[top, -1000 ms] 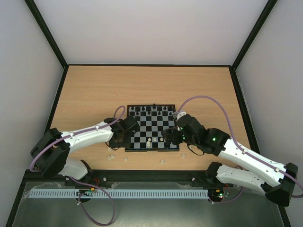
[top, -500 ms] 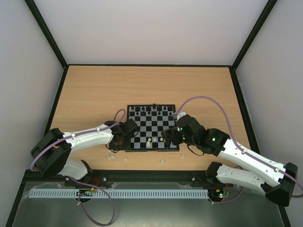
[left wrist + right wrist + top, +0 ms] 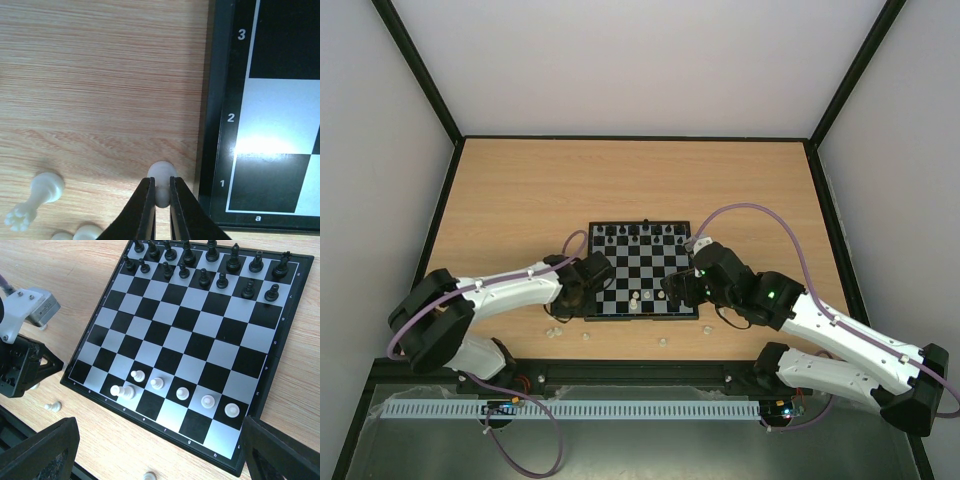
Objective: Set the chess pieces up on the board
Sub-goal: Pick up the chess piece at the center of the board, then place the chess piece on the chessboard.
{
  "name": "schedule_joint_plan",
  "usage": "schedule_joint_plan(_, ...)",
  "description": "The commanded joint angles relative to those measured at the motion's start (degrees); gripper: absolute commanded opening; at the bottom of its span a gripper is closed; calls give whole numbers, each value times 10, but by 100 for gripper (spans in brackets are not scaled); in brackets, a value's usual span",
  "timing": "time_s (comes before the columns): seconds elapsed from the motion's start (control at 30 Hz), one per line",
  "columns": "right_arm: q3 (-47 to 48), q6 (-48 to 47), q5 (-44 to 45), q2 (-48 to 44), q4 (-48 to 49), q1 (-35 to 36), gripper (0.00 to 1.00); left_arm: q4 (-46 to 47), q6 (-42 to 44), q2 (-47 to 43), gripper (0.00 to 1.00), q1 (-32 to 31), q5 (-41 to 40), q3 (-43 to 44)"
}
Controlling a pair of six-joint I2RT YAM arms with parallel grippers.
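Left tool [image 3: 160, 189] tight around half-hidden white pawn [image 3: 161, 171]; right tool [image 3: 160, 432] agape, partly cropped.

Bright even light, board [image 3: 260, 145] glare

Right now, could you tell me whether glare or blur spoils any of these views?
Left wrist: glare on the board beside the 2; the white piece in the left gripper is sharp. Right wrist: board crisp, right gripper dark and soft. Top external: even light.
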Motion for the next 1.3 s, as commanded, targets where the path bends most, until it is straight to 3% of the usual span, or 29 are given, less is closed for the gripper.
schedule_joint_plan(0.0,-5,-8,-1,-2,-2,-2,89,-55,4,-13,5,2,-25,35)
schedule_joint_plan(0.2,-4,-7,1,-5,-3,-2,89,-108,26,-7,5,-3,-39,121)
schedule_joint_plan(0.5,-3,-5,9,-5,-6,-2,89,-79,52,94,5,-41,-22,211)
schedule_joint_plan(0.93,-4,-5,11,-12,-6,-2,89,-39,58,171,5,-71,5,259)
schedule_joint_plan(1.27,-6,-5,7,-14,-4,-2,89,-43,57,181,7,-74,2,258)
